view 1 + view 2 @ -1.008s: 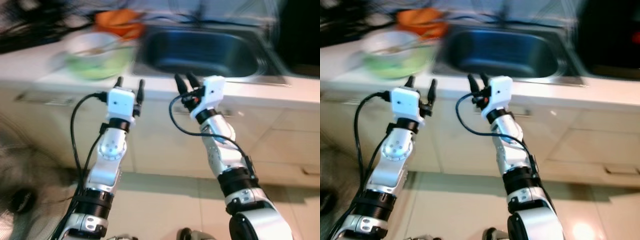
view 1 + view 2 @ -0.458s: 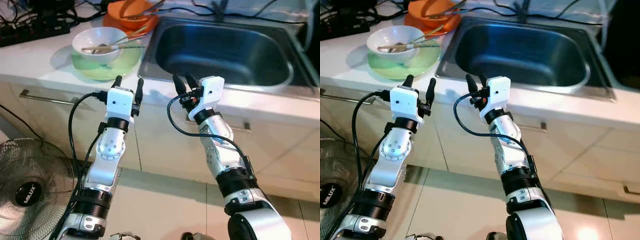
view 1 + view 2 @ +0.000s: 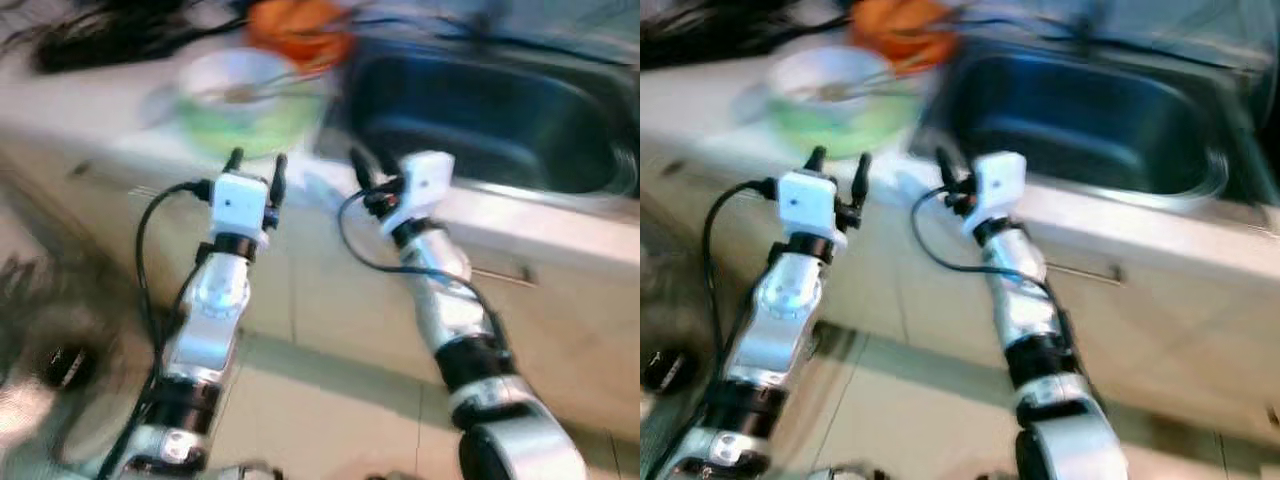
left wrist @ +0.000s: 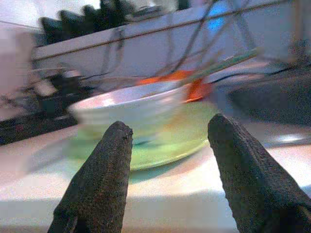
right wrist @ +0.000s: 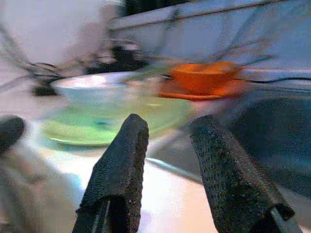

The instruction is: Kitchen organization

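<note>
Dishes first: a white ceramic bowl (image 3: 232, 82) on a pale green round plate (image 3: 245, 122) sits on the white worktop (image 3: 100, 120), left of the dark steel sink (image 3: 480, 120). I hold my left tool (image 3: 254, 168) released, directly below it and nearer; my right tool (image 3: 366, 170) is likewise unclenched.

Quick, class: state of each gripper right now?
Left gripper: open, holding nothing, near the white bowl on the green plate.
Right gripper: open, holding nothing.
</note>
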Controlling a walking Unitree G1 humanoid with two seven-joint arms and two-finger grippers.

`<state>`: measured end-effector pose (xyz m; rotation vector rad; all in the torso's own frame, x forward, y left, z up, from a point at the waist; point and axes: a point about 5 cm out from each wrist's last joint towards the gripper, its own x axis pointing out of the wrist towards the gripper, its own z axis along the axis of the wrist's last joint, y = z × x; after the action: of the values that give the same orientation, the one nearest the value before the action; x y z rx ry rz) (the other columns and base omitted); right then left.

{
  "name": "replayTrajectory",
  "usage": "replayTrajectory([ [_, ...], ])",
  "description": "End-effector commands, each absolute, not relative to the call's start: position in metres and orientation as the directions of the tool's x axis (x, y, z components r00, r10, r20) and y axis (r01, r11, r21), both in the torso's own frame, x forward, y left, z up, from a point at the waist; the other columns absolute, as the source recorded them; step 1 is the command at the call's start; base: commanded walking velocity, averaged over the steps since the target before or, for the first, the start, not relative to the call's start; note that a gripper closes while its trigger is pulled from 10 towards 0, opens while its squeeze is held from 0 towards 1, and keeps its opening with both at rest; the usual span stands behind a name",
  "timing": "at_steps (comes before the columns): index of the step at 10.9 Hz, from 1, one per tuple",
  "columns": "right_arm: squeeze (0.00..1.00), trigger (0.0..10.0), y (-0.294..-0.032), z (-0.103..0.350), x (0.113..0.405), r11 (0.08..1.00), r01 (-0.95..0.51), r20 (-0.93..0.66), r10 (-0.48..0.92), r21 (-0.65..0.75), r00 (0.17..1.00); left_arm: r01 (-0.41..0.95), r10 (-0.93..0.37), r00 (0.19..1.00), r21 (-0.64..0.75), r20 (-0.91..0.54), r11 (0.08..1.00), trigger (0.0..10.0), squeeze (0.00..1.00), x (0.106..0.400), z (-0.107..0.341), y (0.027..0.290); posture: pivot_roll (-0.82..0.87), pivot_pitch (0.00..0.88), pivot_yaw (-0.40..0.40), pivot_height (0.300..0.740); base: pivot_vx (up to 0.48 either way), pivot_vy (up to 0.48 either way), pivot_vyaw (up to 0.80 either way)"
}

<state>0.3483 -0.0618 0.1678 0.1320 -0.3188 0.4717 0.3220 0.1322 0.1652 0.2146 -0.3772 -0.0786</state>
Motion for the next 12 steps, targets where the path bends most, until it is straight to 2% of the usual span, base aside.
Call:
replayTrajectory([
  [1, 0.0, 10.0, -0.0714, 0.1673, 0.35, 0.895, -0.444, 0.331, 0.406, 0.046, 0.852, 0.042, -0.124, 0.914, 0.214, 0.386, 0.976, 10.0, 0.0, 0.3221, 0.1726, 0.1254, 0.08, 0.075, 0.003, 0.74, 0.296, 0.0, 0.0],
  [4, 0.0, 10.0, -0.072, 0.1663, 0.3508, 0.894, -0.442, 0.327, 0.397, 0.073, 0.858, 0.045, -0.128, 0.913, 0.215, 0.388, 0.976, 10.0, 0.0, 0.3222, 0.173, 0.1242, 0.08, 0.074, 0.003, 0.74, 0.324, 0.0, 0.0],
  [6, 0.0, 10.0, -0.0718, 0.1659, 0.3517, 0.893, -0.442, 0.32, 0.396, 0.083, 0.861, 0.051, -0.134, 0.912, 0.216, 0.387, 0.975, 10.0, 0.0, 0.3218, 0.1725, 0.1238, 0.08, 0.074, 0.003, 0.74, 0.337, 0.0, -0.73],
  [9, 0.0, 10.0, -0.0702, 0.166, 0.3506, 0.889, -0.45, 0.328, 0.402, 0.086, 0.855, 0.055, -0.137, 0.912, 0.217, 0.385, 0.975, 10.0, 0.0, 0.3207, 0.1714, 0.1233, 0.08, 0.073, 0.001, 0.74, 0.341, 0.0, 0.0],
  [11, 0.0, 10.0, -0.0696, 0.1661, 0.3515, 0.885, -0.455, 0.321, 0.406, 0.095, 0.856, 0.055, -0.138, 0.911, 0.217, 0.39, 0.975, 10.0, 0.0, 0.3206, 0.1723, 0.1229, 0.09, 0.075, 0.0, 0.74, 0.341, 0.0, -0.7],
  [12, 0.0, 10.0, -0.0696, 0.1683, 0.3506, 0.887, -0.454, 0.342, 0.403, 0.08, 0.849, 0.055, -0.138, 0.91, 0.216, 0.392, 0.975, 10.0, 0.0, 0.3204, 0.1725, 0.1229, 0.09, 0.075, 0.0, 0.74, 0.341, 0.0, 0.0],
])
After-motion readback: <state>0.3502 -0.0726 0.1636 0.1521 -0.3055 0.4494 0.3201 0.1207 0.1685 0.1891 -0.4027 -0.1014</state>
